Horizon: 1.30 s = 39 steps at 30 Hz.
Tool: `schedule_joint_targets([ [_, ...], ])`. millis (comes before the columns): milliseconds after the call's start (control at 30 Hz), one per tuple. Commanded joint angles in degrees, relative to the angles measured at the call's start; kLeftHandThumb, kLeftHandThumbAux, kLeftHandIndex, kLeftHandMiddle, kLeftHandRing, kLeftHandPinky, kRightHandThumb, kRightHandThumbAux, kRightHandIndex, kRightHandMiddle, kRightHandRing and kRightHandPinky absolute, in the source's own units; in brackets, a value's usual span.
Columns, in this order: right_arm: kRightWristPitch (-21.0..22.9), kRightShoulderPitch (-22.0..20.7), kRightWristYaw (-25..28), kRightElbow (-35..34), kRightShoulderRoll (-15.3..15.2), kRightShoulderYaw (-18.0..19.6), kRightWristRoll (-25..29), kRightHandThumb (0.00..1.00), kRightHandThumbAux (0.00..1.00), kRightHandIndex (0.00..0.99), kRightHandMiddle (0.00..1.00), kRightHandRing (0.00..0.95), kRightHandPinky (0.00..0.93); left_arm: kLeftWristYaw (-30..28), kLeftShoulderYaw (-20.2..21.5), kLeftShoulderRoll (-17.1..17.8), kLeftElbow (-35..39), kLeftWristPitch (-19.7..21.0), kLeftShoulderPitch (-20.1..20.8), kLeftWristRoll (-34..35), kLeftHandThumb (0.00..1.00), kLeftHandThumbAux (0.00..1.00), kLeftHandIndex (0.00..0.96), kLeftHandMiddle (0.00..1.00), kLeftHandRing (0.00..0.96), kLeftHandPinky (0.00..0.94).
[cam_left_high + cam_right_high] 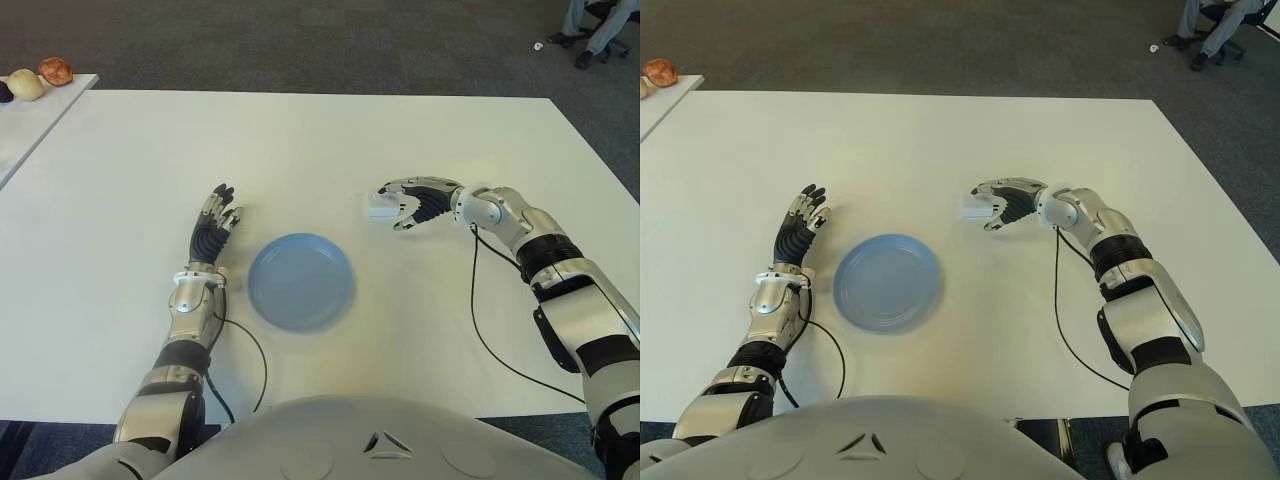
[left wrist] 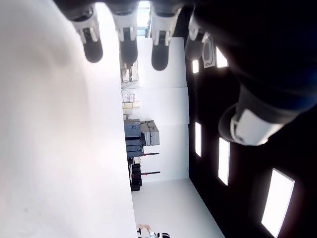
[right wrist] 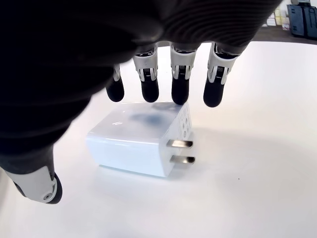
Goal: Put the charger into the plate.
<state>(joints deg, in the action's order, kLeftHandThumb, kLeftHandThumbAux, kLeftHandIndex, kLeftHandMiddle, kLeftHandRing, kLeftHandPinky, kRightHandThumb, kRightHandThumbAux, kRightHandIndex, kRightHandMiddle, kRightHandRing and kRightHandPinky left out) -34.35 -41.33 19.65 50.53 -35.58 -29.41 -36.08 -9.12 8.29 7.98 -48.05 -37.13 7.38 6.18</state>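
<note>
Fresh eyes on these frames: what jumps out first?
The right robot hand, arched over a small white plug-in charger lying on the white table, fingers spread around it but not closed. Next, the empty round light-blue plate at the near middle of the table, with the left robot hand open beside it on its left.

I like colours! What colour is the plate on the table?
The plate is light blue, plain with no pattern; the left eye view shows it best.

White charger (image 3: pixel 141 144) (flat), blue plate (image 1: pixel 300 281)
</note>
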Motion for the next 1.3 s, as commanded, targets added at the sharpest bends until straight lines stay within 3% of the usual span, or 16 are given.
schedule_joint_targets([
  [33, 0.7, 2.6, 1.6, -2.0, -0.7, 0.3, 0.2, 0.000, 0.570, 0.000, 0.091, 0.120, 0.138, 0.2, -0.4, -1.3, -5.2, 3.7, -4.3, -0.9, 0.000, 0.536, 0.075, 0.117, 0.089, 0.067],
  [533, 1.0, 7.1, 3.0, -9.1, -3.0, 3.0, 2.0, 0.000, 0.592, 0.000, 0.181, 0.234, 0.260, 0.1, -0.5, -1.3, -5.7, 3.3, -4.3, -0.9, 0.000, 0.545, 0.073, 0.122, 0.094, 0.074],
  [733, 1.6, 7.9, 3.2, -11.4, -3.5, 3.9, 2.3, 0.000, 0.588, 0.000, 0.159, 0.224, 0.226, 0.0, -0.5, -1.3, -5.6, 3.3, -4.2, -0.9, 0.000, 0.552, 0.072, 0.116, 0.090, 0.068],
  [1067, 0.5, 8.6, -5.2, -12.2, -3.5, 5.3, 0.0, 0.000, 0.588, 0.000, 0.028, 0.078, 0.138, -0.5, -0.4, -1.4, -5.8, 3.1, -4.1, -0.5, 0.000, 0.554, 0.064, 0.111, 0.085, 0.065],
  [1300, -1.6, 8.1, -16.2, -10.1, -1.9, 6.2, -2.0, 0.058, 0.549, 0.000, 0.002, 0.032, 0.114, 0.3, -0.6, -1.4, -6.1, 2.9, -4.0, -1.0, 0.000, 0.553, 0.064, 0.110, 0.085, 0.066],
])
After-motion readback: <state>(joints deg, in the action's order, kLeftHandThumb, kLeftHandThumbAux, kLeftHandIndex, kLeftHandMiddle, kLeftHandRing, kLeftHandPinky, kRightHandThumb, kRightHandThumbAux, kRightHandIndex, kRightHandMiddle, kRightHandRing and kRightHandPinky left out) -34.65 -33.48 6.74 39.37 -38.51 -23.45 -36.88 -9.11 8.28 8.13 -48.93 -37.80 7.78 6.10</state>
